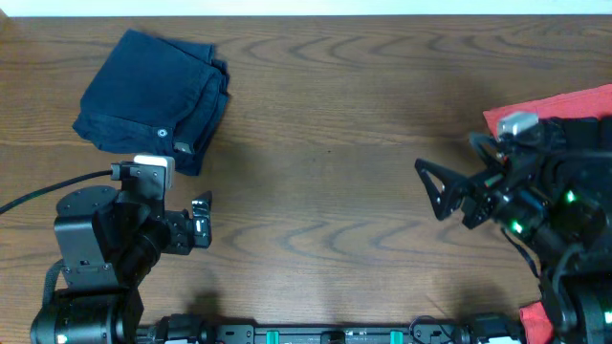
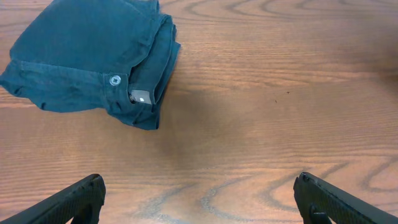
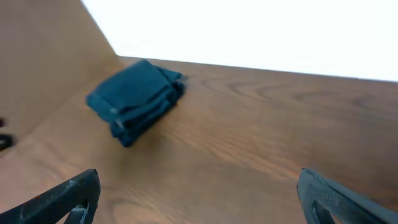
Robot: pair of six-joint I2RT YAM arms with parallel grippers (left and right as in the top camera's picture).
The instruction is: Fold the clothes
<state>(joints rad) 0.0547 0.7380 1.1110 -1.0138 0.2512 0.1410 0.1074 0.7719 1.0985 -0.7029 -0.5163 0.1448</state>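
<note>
The clothes are one folded navy bundle lying at the far left of the wooden table, with a silver button on the waistband at its near edge. The left wrist view shows the bundle at upper left, and the right wrist view shows it far off. My left gripper hangs just near and right of the bundle, apart from it. It is open over bare wood. My right gripper is at the right side of the table, also open and holding nothing.
A red cloth lies at the right edge, partly under my right arm, and another red patch shows at the bottom right. A black cable trails off to the left. The table's far edge meets a white background.
</note>
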